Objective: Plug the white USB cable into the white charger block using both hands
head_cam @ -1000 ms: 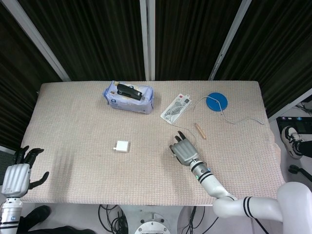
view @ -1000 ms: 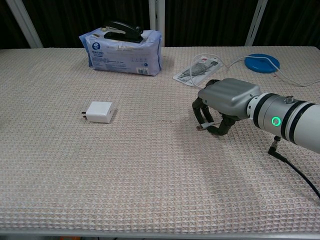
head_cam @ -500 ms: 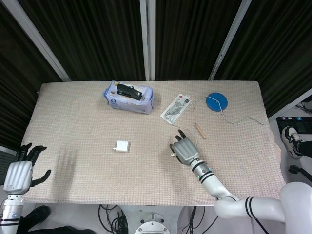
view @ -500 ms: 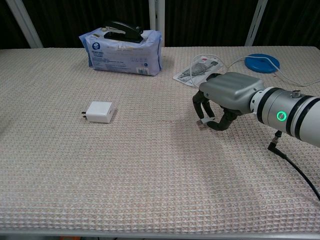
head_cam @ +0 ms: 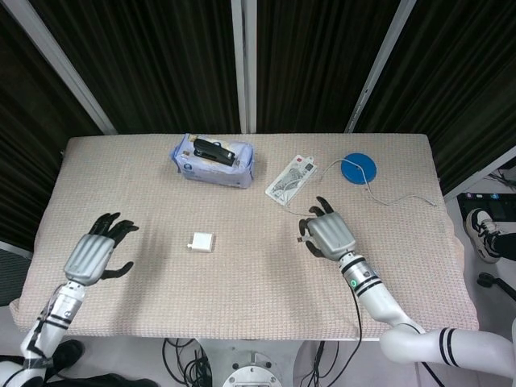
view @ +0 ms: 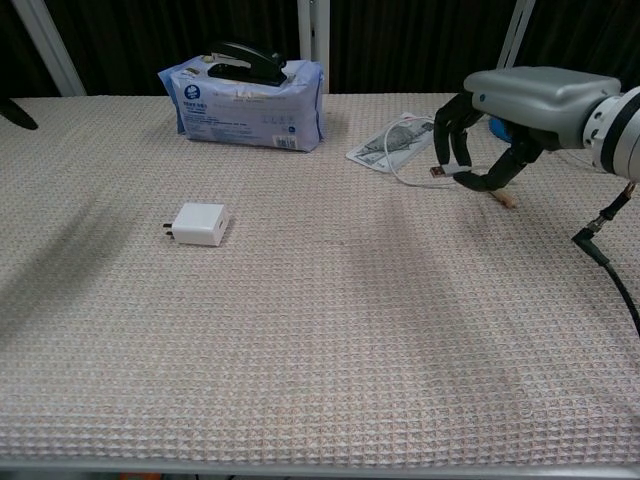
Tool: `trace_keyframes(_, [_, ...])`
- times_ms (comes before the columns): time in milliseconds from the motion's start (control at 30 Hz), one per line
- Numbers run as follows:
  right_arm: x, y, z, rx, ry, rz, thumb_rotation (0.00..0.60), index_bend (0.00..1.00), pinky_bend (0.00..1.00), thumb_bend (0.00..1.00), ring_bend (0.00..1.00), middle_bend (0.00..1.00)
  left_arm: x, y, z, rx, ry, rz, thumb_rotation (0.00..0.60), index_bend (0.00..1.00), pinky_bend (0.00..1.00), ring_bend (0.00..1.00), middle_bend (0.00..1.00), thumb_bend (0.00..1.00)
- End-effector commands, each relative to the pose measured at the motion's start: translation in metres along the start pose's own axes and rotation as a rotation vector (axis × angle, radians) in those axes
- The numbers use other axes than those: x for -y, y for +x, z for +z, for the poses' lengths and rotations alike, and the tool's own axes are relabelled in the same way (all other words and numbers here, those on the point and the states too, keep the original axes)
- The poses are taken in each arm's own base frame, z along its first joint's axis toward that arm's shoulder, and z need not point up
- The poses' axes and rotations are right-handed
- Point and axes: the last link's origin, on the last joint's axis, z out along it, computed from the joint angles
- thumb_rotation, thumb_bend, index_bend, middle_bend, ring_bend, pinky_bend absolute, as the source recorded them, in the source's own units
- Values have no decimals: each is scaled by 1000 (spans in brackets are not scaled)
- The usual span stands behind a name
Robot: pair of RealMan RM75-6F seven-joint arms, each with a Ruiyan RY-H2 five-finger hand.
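Two hands are over the counter (head_cam: 161,274) with its beige waffle-weave cover. My right hand (head_cam: 328,235) is raised above the surface, its fingers curled around the plug end of the thin white USB cable (view: 447,171); in the chest view the metal tip pokes out toward the left between its fingers (view: 441,128). From there the cable runs back toward the round blue disc (head_cam: 358,169) at the far right. My left hand (head_cam: 93,255) hovers over the left side of the counter, fingers spread and holding nothing. I see the small white square charger block (view: 200,224) lying flat on the cover between the two hands, well apart from both, its prongs pointing left. Behind it sits a blue soft tissue pack (view: 247,104) with a black stapler (view: 242,59) resting on top. Beside the right hand lies a flat clear packet (head_cam: 291,179) with a red label.
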Motion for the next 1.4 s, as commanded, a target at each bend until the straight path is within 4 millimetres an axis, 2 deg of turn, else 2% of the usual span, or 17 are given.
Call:
trace_keyframes(33, [-10, 16, -4, -41, -29, 36, 600, 575, 57, 331, 204, 554, -23, -12, 49, 62, -54, 8, 600, 220, 0, 1, 166, 236])
trace_keyframes(167, [-18, 29, -7, -70, -48, 55, 600, 575, 57, 332, 204, 554, -46, -28, 73, 105, -89, -16, 600, 220, 0, 1, 167, 237])
trace_keyframes(333, [-22, 35, -8, -80, -57, 64, 600, 575, 56, 332, 204, 554, -67, -43, 96, 142, -99, -16, 600, 229, 0, 1, 187, 251])
trace_keyframes(533, [-26, 32, -9, -65, -67, 70, 600, 575, 56, 331, 205, 554, -84, -59, 108, 170, -109, -20, 600, 240, 0, 7, 208, 263])
trace_keyframes(867, [-31, 25, -8, -49, -75, 76, 600, 575, 56, 332, 205, 552, -80, -74, 112, 174, -43, -17, 600, 302, 3, 31, 247, 266])
trace_keyframes(1400, [-33, 22, -9, -43, -86, 75, 600, 575, 56, 332, 207, 552, -84, -79, 117, 169, -38, -67, 587, 315, 5, 56, 277, 294])
